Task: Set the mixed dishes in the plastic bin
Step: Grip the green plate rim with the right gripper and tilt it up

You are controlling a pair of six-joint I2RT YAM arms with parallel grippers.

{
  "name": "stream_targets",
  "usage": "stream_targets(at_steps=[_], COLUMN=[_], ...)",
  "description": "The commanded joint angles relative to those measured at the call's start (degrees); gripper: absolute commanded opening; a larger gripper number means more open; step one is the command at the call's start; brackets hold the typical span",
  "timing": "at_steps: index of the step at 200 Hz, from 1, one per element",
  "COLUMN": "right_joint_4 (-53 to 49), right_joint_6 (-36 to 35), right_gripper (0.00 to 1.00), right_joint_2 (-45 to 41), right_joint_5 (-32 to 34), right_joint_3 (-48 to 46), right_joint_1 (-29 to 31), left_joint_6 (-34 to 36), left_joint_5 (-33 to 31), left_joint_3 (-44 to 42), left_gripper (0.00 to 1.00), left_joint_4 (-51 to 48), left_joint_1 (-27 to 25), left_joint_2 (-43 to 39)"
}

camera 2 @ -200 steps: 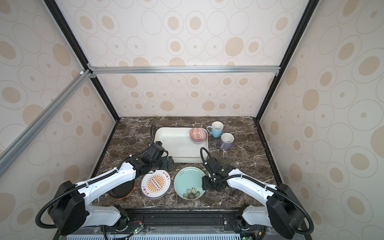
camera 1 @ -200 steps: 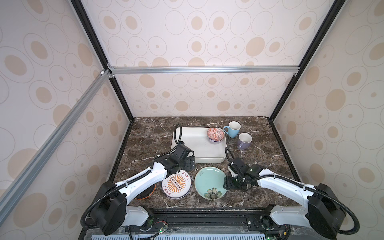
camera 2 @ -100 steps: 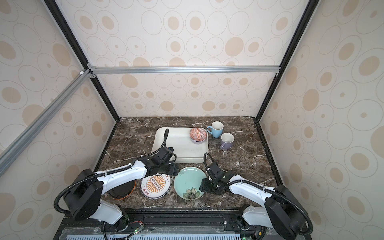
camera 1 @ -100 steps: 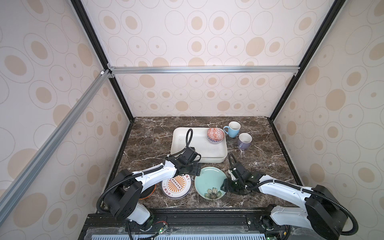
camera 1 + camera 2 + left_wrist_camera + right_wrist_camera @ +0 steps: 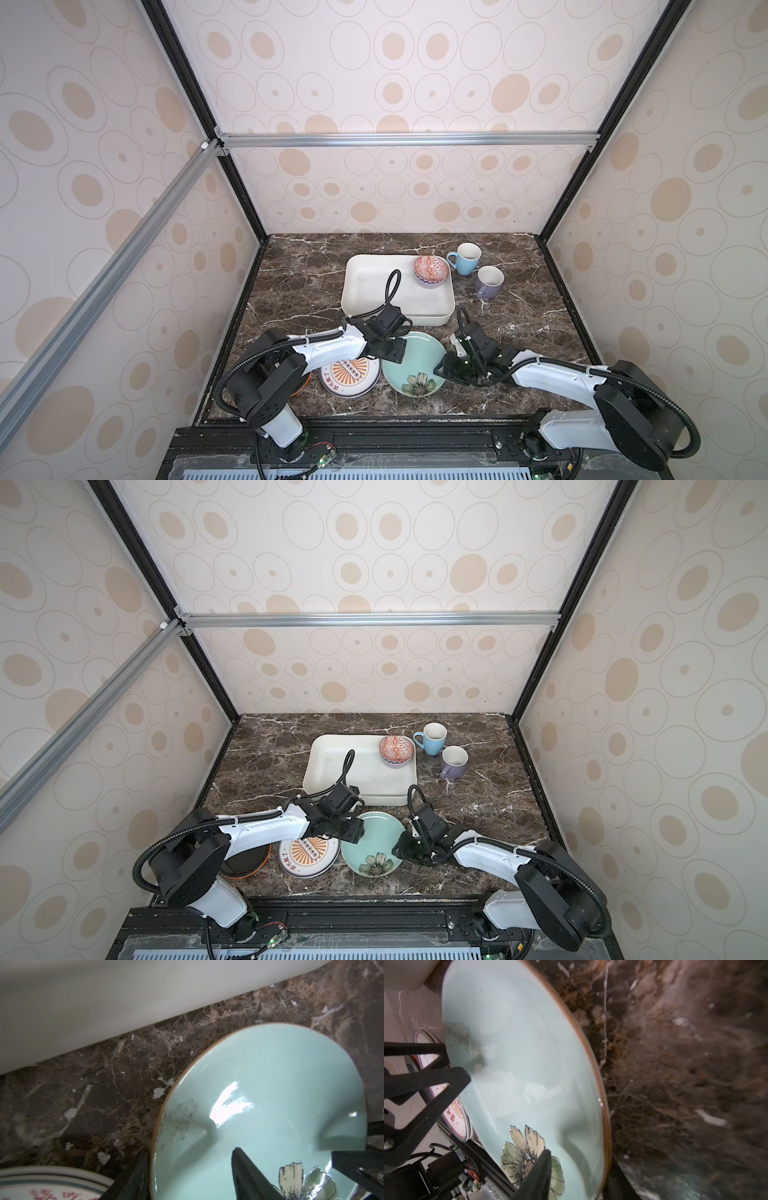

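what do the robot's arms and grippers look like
The left arm and right arm have glossy white link shells between bulky black round joints. A black ribbed cable runs along each and loops out near the wrist. The left gripper and right gripper are black, with flat wedge-shaped fingers that have triangular cut-outs. No markings show.

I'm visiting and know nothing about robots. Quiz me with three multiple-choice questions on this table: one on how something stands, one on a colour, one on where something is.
1. The light blue mug and the lavender mug stand: A) upside down B) on their sides C) upright
2. The flowered plate is: A) teal B) red C) black
3. The red-patterned bowl sits: A) beside the mugs B) in the far right corner of the white bin C) on the flowered plate
Key: 1 C, both mouths face up; 2 A, pale teal glaze; 3 B, inside the bin's walls.
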Motion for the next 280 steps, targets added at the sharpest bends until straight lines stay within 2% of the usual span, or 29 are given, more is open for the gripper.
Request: stream_targets(at_steps=[1,30,44,52,76,96,148,162,187,280], right_joint_4=[0.31,-2.87,-4.55,-5.85,-11.95,-17.51,-23.63,-24.57,-25.42,-34.96], right_joint_6=[1.83,0.69,0.04,-0.35,-1.91,-3.31,-4.29,-4.29,-4.64,-8.91], right_gripper=[0.32,0.19,0.17,0.17,0.15,0.11,0.06,0.0,0.0,0.0], right_joint_2=[2.6,0.98,-0.75,-1.96,-6.33,-10.15,-16.47,-17.28,-17.79,-19.13], right_joint_5=[0.37,1.06,1.21,1.25,1.83,2.43,3.86,4.13,3.9,2.14], right_joint_3=[-2.82,-1.58,-0.88,-0.26,2.07,4.05,5.53,6.01,7.02,20.73], right_joint_1=[0.21,0.08,0.02,-0.13,-0.67,-1.74,-3.54,-3.6,-3.69,-4.24], left_joint_6=[0.46,0.63,0.87,1.0,2.14,3.54,4.08,4.3,5.11,6.69], left_joint_5=[2.66,3.39,3.64,3.45,0.54,-1.85,-4.12,-4.82,-5.59,-6.38], left_joint_3=[0.44,0.98,1.68,2.24,4.67,6.86,9.31,9.53,9.5,9.4], left_gripper=[0.63,0.62,0.65,0.69,0.89,0.99,0.99,0.99,0.99,0.99], left_joint_4=[2.25,2.89,3.15,2.99,1.43,0.23,-0.52,-1.32,-2.3,-6.37], left_joint_1=[-1.4,-1.68,-1.68,-1.68,-1.71,-1.62,-1.18,-0.79,0.08,9.6], left_joint_2=[0.87,1.45,1.2,1.03,0.16,-0.63,-3.3,-4.52,-6.85,-16.91])
